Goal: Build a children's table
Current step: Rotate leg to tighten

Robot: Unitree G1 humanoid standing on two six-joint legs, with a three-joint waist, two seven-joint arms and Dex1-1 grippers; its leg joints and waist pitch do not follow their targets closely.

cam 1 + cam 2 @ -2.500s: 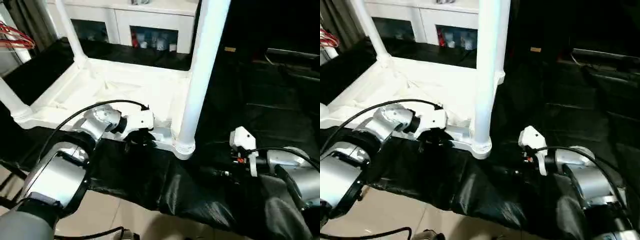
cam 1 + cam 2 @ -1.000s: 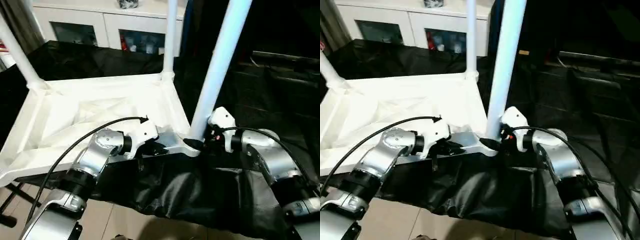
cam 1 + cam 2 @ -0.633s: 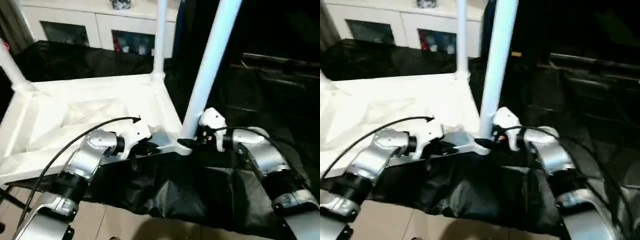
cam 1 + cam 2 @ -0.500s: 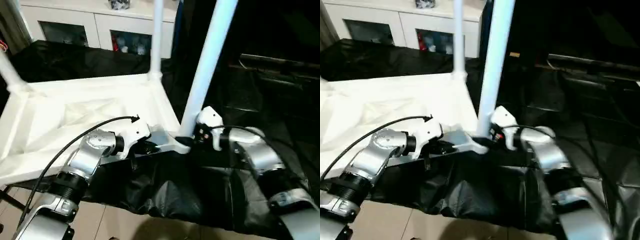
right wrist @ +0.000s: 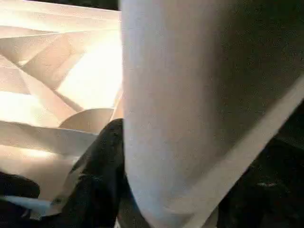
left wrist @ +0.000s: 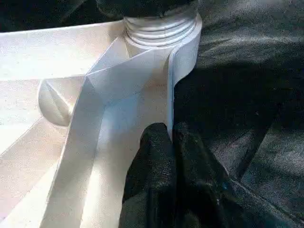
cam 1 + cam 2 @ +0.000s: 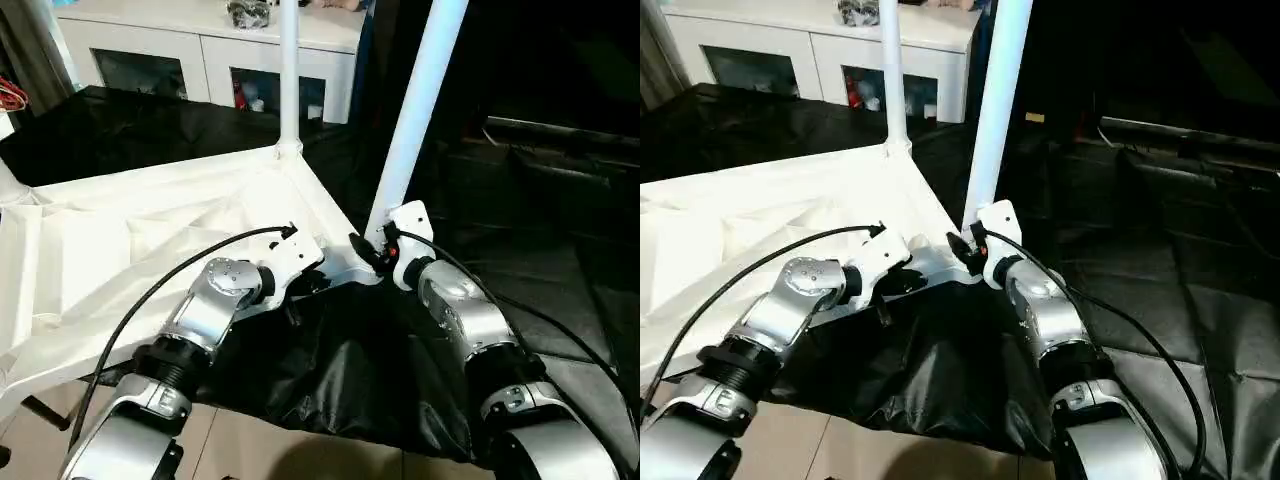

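Left claw (image 6: 171,142) is pinched together on the thin rim wall of the tabletop (image 7: 150,250), fingers either side of the edge just short of the near corner socket (image 6: 161,28). Right claw (image 7: 372,252) sits at the foot of the near leg (image 7: 415,110); the wrist view shows one black finger (image 5: 102,161) against the tube, so I read it as closed around the leg base, width of the tube between the fingers. From the left claw the socket is at about 2 o'clock in the head view, touching distance; from the right claw the leg rises at 12 to 1 o'clock, and the slab spreads away toward 9 o'clock. The table lies upside down on the black-draped worktop (image 7: 330,390), ribs up, far leg (image 7: 289,70) standing at the back corner. Judgement: hollow moulded plastic, light, stiff across the ribs but the rim flexes; smooth tube will slip under twist. Hold the leg low near the socket, and the slab by rim or rib, not the flat panel.
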